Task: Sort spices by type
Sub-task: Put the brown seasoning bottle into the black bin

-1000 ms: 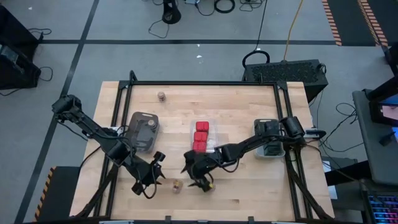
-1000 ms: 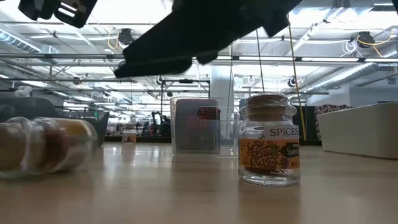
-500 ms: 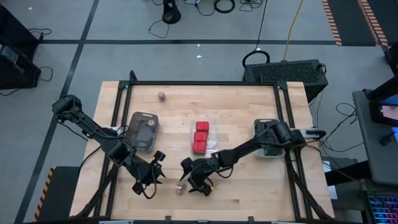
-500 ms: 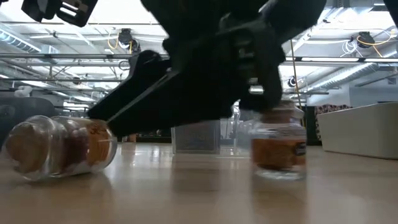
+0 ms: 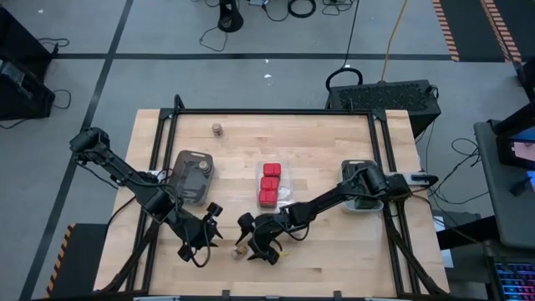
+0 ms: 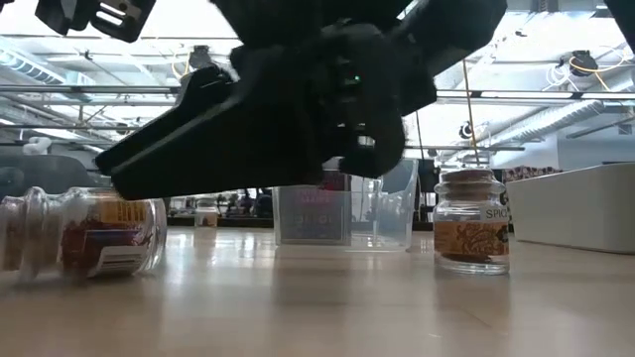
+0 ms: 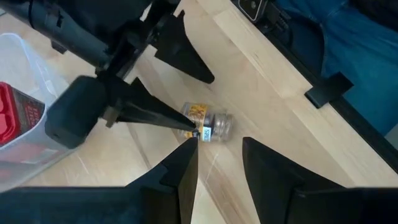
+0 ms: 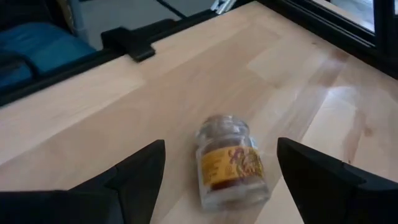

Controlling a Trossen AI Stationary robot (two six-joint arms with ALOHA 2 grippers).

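A small round spice jar (image 8: 229, 158) with a brownish fill lies on its side near the table's front edge (image 5: 240, 248) (image 7: 208, 124) (image 6: 89, 233). My right gripper (image 5: 248, 238) is low over the table and open; its fingers (image 8: 134, 174) stand to either side of the jar's base end. A second jar (image 6: 473, 220) stands upright to the right. My left gripper (image 5: 214, 227) waits left of the lying jar, part open, with nothing in it. Three red boxes (image 5: 269, 182) sit in a clear tray. A third jar (image 5: 216, 129) stands at the far edge. My right gripper has one fingertip (image 7: 191, 129) right beside the lying jar's base end (image 7: 200, 127), slanting down from the table's right. I cannot tell whether it touches the jar. The jar rests on its side on the table.
A grey tray (image 5: 194, 174) with a round thing in it sits at the left. A pale tray (image 5: 361, 199) lies under my right arm. A black frame (image 5: 276, 111) runs around the table. Bare wood lies between the trays.
My right gripper has come down and moved toward the table's left, over the lying jar, rolling its wrist as it went. The lying jar has turned a little where it lay. The upright jar has slid farther from the near edge and to the right.
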